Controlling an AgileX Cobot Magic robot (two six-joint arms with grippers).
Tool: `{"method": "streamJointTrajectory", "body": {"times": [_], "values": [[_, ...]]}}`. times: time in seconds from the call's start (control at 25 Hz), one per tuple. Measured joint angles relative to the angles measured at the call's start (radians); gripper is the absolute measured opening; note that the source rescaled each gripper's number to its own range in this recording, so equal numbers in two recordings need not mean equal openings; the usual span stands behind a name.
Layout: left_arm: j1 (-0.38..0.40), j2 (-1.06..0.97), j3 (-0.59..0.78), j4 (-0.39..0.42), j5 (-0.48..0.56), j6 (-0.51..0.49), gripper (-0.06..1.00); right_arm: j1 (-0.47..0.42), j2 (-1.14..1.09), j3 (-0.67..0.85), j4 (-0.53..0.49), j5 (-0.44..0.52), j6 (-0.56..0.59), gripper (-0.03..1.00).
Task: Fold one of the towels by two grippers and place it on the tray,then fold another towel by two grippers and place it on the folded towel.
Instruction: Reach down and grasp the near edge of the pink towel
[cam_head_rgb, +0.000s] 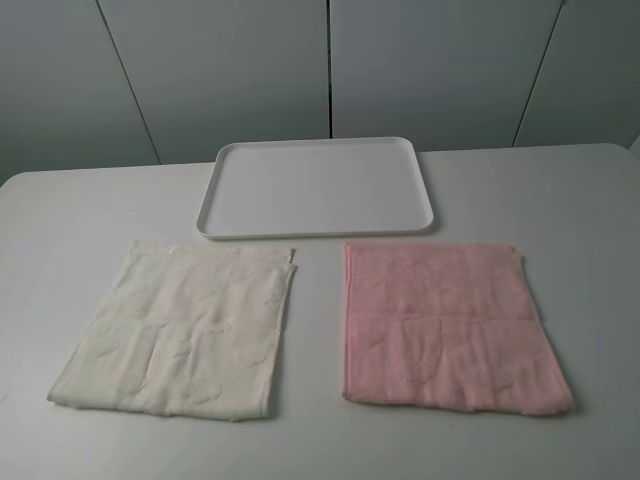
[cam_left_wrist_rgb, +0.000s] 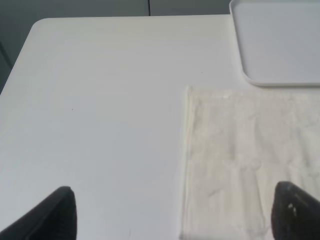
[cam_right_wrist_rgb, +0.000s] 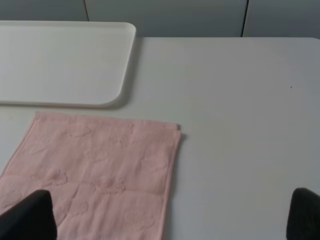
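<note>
Left pincer (cam_left_wrist_rgb: 175, 216): released, spread wide, above cream towel (cam_left_wrist_rgb: 240, 160) edge. Right pincer (cam_right_wrist_rgb: 167, 217): released, spread wide, above pink towel (cam_right_wrist_rgb: 100, 170) edge. Tray (cam_head_rgb: 320, 185): beyond both, on desk (cam_head_rgb: 80, 210).

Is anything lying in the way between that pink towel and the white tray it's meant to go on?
Nothing visible does. The pink towel lies flat just in front of the tray, with only a narrow strip of bare table between them. The cream towel lies beside the pink one, off that path.
</note>
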Motion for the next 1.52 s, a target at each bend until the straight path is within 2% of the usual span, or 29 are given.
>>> {"method": "streamJointTrajectory", "body": {"times": [1.52], "values": [[0.000,0.000,0.000,0.000,0.000,0.000,1.00,0.000,0.000,0.000,0.000,0.000,0.000,1.00]]}}
